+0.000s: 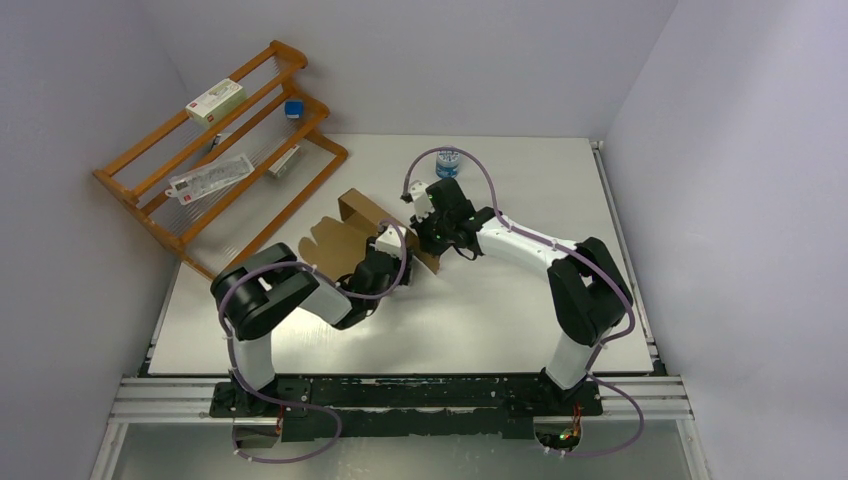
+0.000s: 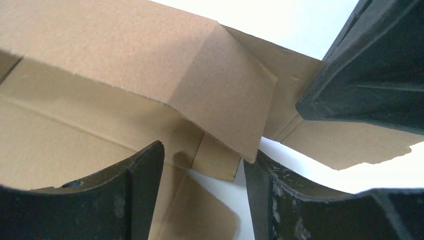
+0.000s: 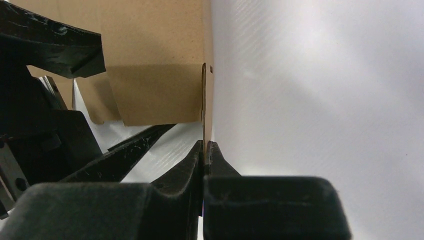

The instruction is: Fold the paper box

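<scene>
1. The box (image 1: 345,235) is lying half formed on the table (image 1: 500,320), between the two arms, with one panel raised.
2. The right gripper (image 3: 205,150) is pinching a thin upright wall (image 3: 207,45) at the box's right end, with its jaws closed flat on the cardboard edge. My guess is that it is pinning that wall upright so it cannot flop while the other arm works.
3. The left gripper (image 2: 204,152) is hovering at the box's near side with its fingers well apart. A bent flap (image 2: 220,85) is hanging between them, and nothing is being clamped. It looks to be lining up to push or tuck the flap.
4. Both grippers are crowding the same right-hand corner of the box, just beside each other, so a knock between them is the main risk.
5. A wooden rack (image 1: 215,160) is standing left of the box, close by, and carrying a white carton (image 1: 215,100).
6. A small bottle (image 1: 448,162) is sitting beyond the box. Neither the rack nor the bottle is getting in the way.
</scene>
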### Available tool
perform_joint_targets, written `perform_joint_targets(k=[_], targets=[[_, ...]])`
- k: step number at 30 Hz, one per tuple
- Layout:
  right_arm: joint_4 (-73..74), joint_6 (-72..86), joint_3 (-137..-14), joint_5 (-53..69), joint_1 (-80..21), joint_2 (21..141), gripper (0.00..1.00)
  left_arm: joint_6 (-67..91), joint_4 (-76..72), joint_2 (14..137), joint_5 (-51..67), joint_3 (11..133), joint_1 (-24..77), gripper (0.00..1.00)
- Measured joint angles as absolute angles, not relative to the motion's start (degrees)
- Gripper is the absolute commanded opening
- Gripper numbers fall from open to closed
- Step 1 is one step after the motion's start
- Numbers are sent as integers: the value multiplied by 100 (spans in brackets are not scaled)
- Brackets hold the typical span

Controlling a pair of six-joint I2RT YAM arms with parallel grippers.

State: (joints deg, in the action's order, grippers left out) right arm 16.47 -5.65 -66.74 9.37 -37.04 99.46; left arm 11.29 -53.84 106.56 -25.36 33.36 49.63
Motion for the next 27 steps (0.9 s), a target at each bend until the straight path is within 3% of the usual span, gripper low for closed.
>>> perform_joint_targets(k=[8,17,27], targets=[[1647,-631,-6674,967,-3706,9944,0,1258,-5358,10396,-3074,3326,4984,49],[1610,-644,-6674,904,-3771,9937,0,1756,-5140,10339,-3070,3326,4757,48],[1398,-357,-6674,266,-4084,9937,0,2484,-5116,10326,-2088,3240,4119,45]])
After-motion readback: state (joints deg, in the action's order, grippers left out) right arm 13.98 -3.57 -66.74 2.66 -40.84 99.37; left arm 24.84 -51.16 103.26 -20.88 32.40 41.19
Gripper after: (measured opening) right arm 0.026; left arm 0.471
